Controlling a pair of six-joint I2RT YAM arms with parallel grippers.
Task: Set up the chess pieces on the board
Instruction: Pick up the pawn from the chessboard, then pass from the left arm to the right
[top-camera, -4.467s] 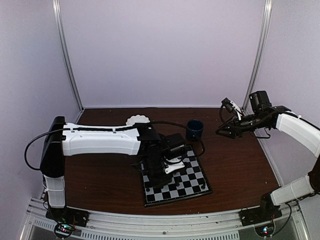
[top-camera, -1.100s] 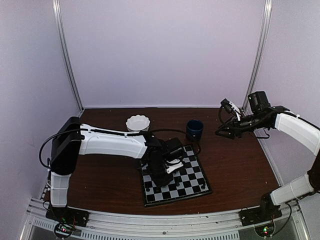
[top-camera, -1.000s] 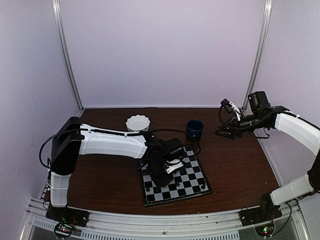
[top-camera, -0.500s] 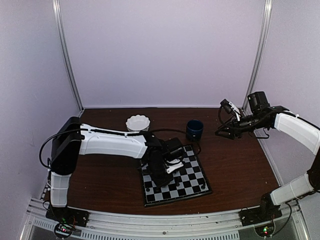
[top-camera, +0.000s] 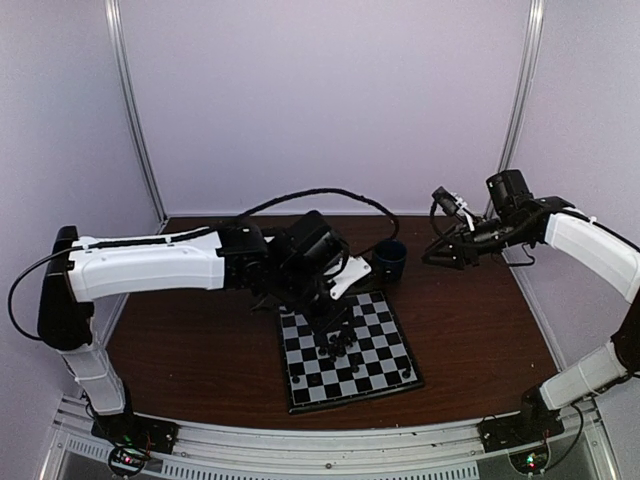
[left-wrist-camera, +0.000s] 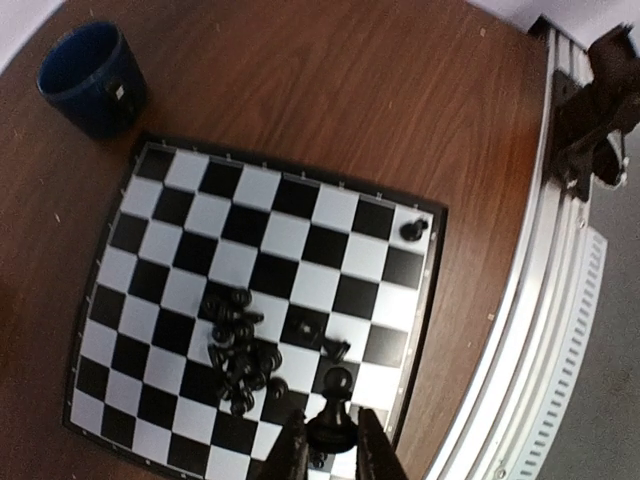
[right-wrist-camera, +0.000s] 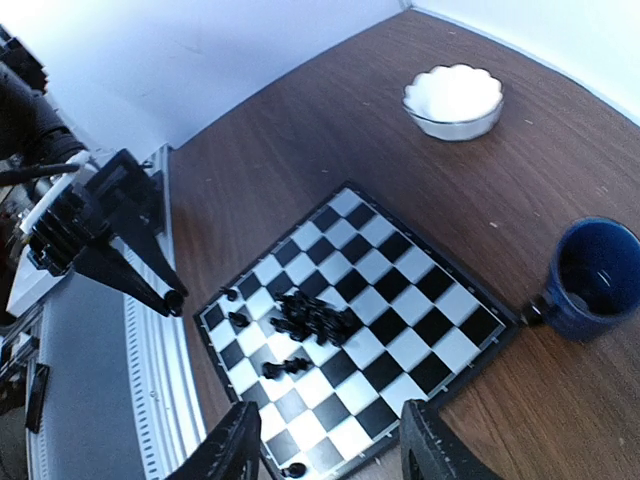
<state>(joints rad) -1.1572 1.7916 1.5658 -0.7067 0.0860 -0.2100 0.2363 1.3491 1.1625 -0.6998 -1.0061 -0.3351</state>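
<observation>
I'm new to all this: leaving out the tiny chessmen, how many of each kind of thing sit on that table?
board: 1
mug: 1
bowl: 1
Total: 3

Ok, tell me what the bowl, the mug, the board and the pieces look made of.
Bowl: smooth white, scalloped rim, probably glazed ceramic.
Mug: dark blue with a soft sheen, likely ceramic too.
Board: thin, flat, printed checks; plastic or card, hard to tell.
Chess pieces, one in the left claw: matt black, probably plastic, too small to be sure.
</observation>
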